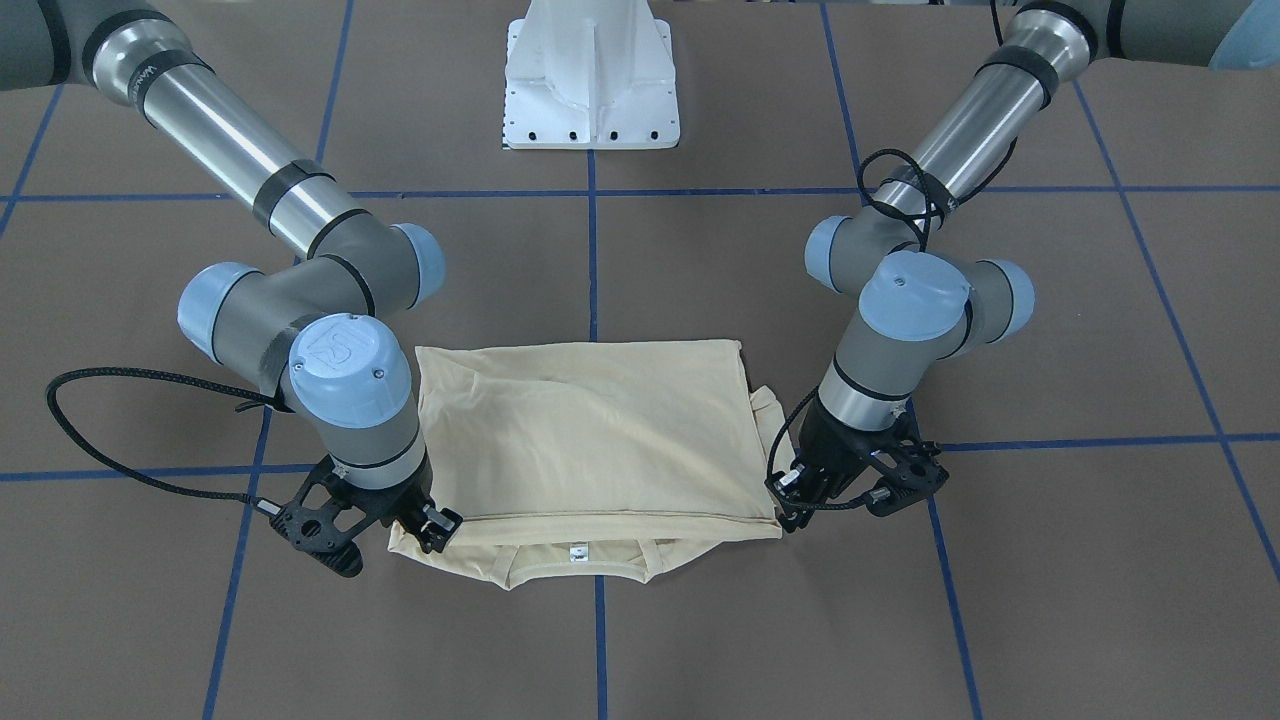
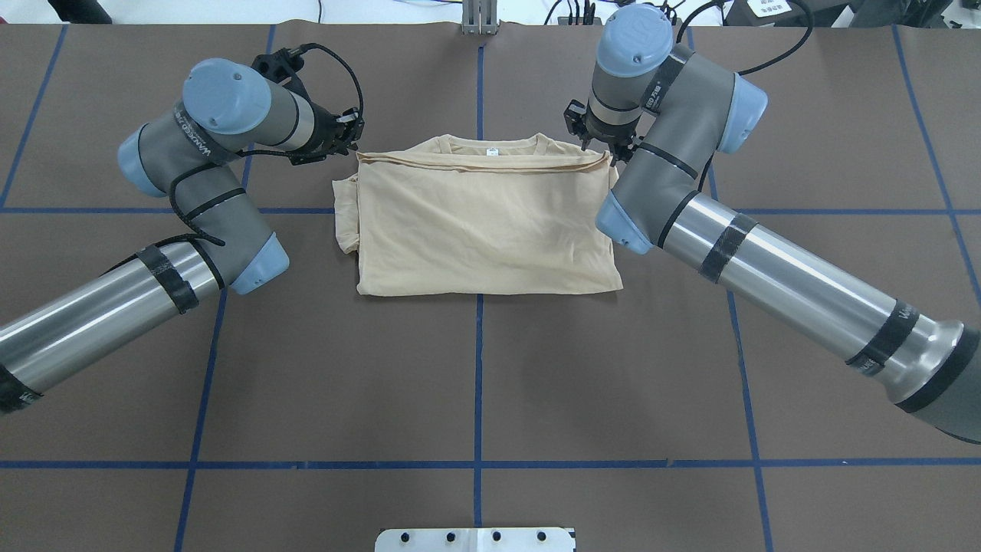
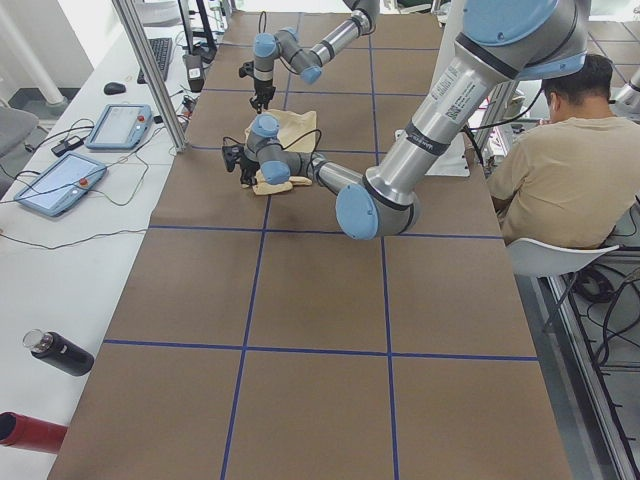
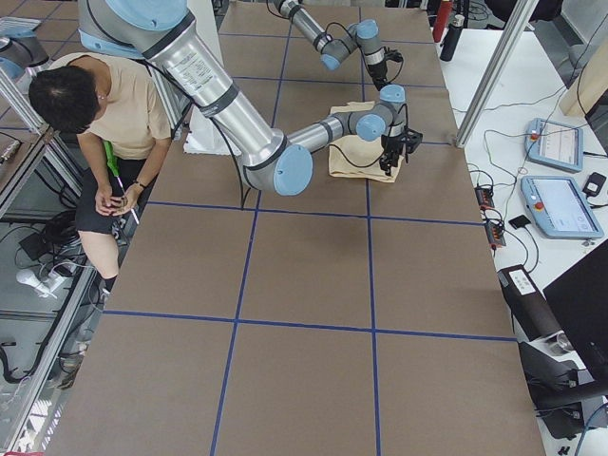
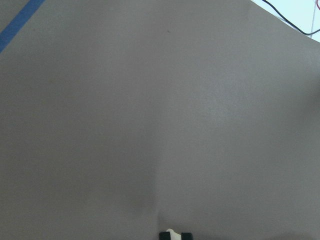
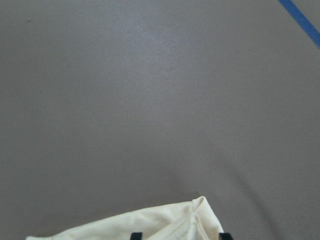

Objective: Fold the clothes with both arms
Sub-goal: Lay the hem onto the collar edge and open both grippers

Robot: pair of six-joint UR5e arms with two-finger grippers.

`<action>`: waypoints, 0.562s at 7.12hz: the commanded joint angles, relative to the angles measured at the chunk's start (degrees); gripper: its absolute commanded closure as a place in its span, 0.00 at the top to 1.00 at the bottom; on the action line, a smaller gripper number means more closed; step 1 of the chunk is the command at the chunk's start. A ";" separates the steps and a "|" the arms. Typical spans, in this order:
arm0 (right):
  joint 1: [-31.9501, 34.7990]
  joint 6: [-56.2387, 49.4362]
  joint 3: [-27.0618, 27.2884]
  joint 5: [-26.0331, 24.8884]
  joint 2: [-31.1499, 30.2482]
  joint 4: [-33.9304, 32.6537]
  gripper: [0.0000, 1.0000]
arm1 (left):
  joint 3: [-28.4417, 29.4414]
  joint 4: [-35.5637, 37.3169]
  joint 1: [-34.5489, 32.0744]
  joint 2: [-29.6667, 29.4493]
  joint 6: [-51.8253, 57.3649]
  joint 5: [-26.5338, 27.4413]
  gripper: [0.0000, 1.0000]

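Note:
The pale cream-yellow T-shirt [image 1: 590, 440] lies folded flat on the brown table, its white neck label [image 1: 576, 551] showing at the far collar edge. It also shows in the overhead view [image 2: 483, 230]. My left gripper [image 1: 795, 500] sits low at one collar-side corner [image 2: 351, 134]. In the left wrist view its tips [image 5: 172, 235] are close together with a pale bit between them. My right gripper [image 1: 435, 525] is at the other collar-side corner [image 2: 594, 142]. In the right wrist view [image 6: 178, 235] its fingers stand apart, with the cloth corner [image 6: 165, 222] lying between them.
The white pedestal base [image 1: 590, 80] stands at the robot's edge of the table. Blue tape lines cross the brown tabletop. A seated person [image 3: 560, 150] is beside the table. Tablets [image 3: 60, 180] and a black bottle [image 3: 60, 352] lie on the side bench.

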 commanded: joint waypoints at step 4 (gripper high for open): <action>-1.34 10.59 33.02 0.65 -21.38 1.58 0.79 | -16.08 -0.87 -2.33 9.18 0.05 -3.44 0.38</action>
